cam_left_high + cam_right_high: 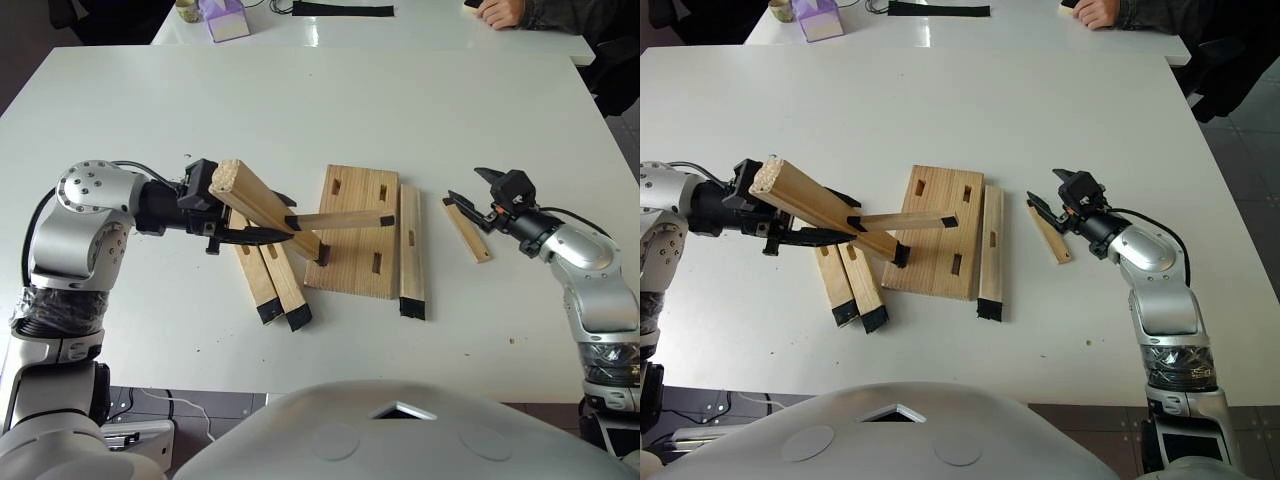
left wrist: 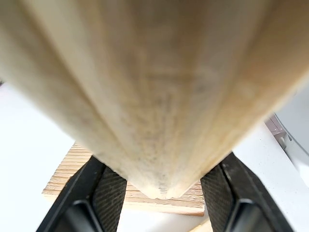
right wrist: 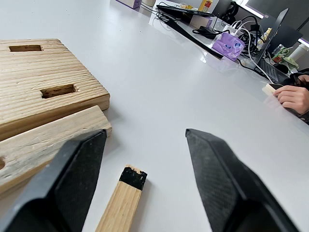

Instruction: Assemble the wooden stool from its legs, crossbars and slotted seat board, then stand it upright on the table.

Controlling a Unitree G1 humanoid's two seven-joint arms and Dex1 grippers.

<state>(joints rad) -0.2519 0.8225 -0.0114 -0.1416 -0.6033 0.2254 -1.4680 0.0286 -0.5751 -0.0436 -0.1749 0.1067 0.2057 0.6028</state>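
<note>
1. The white surface [image 1: 300, 110] carries a purple tissue box [image 1: 222, 18] and a black strip [image 1: 342, 10] at its far edge, well apart from the work.
2. The slotted seat board [image 1: 355, 232] lies flat at the centre of the surface.
3. A loose leg [image 1: 410, 250] lies flat just beside the board's right edge, its black-capped end to the near side.
4. Two more legs [image 1: 272, 282] lie side by side at the board's left, partly covered by the raised piece above them.
5. The left pincer [image 1: 275, 232] is clamped on a tilted leg [image 1: 262, 203], with one finger [image 2: 108, 191] on each side of it.
6. This leg's raw end is raised to the far left, and its black-capped end rests at the board's left edge.
7. A crossbar [image 1: 345, 219] juts from the tilted leg to the right, over the board.
8. The right pincer [image 1: 466, 185] has its fingers wide apart and holds nothing.
9. It hangs at the far end of a short crossbar [image 1: 467, 233], which lies on the surface right of the loose leg; contact cannot be told.
</note>
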